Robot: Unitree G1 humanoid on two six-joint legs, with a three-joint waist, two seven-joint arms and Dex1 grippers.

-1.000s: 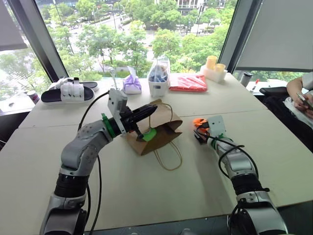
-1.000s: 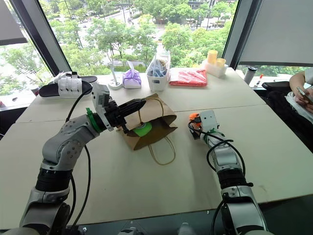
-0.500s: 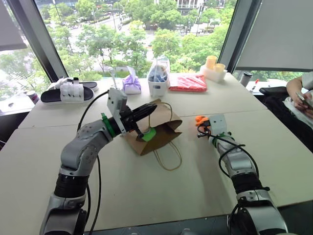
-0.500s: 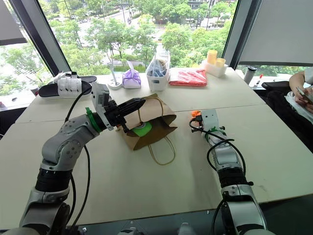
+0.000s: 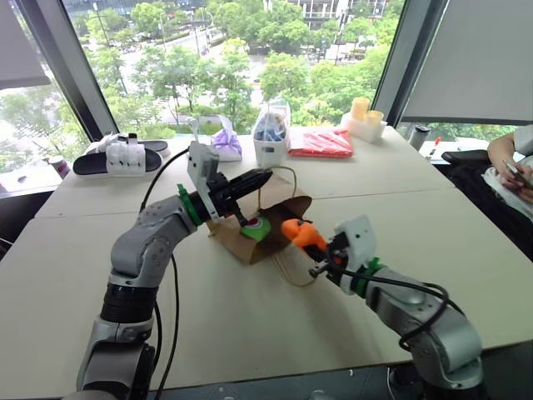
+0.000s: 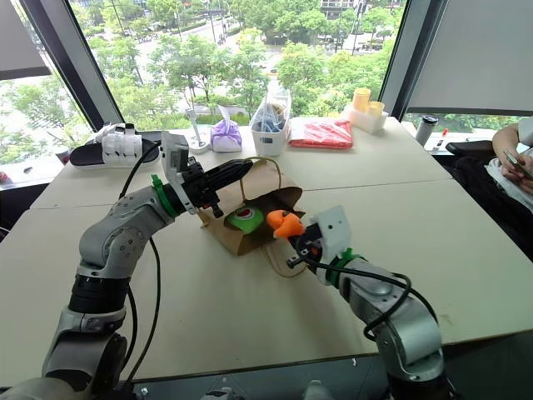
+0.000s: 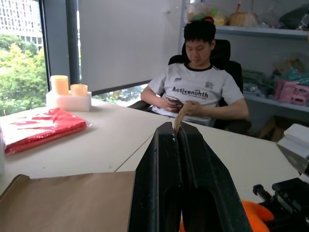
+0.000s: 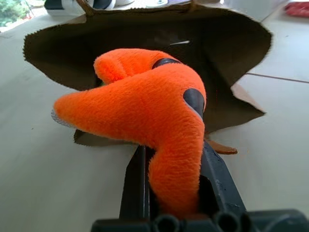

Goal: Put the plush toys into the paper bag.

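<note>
Orange plush toy (image 5: 300,232) sits pinched in the right gripper (image 5: 320,248), whose two black fingers are clamped on its lower part so the fuzzy body with its dark markings bulges out past them. It hangs above the table (image 5: 250,333), right at the open mouth of the paper bag (image 5: 279,208), which lies on its side facing the robot. Inside that mouth rests the green toy (image 5: 256,228), touching the bag's lower wall. The left gripper (image 5: 260,177) has its fingers pressed together on the bag's upper handle, a strip of brown twine showing between the tips, and so holds the mouth up and open. One twine handle (image 5: 287,271) loops out on the tabletop below the bag. Further back near the window stand a purple pouch (image 5: 225,143), a clear bag of blue items (image 5: 271,133), a red packet (image 5: 321,142) and yellow candles (image 5: 365,112); a sandal (image 5: 117,157) lies off to the left. A person (image 7: 198,87) sits at the far right of the table.
</note>
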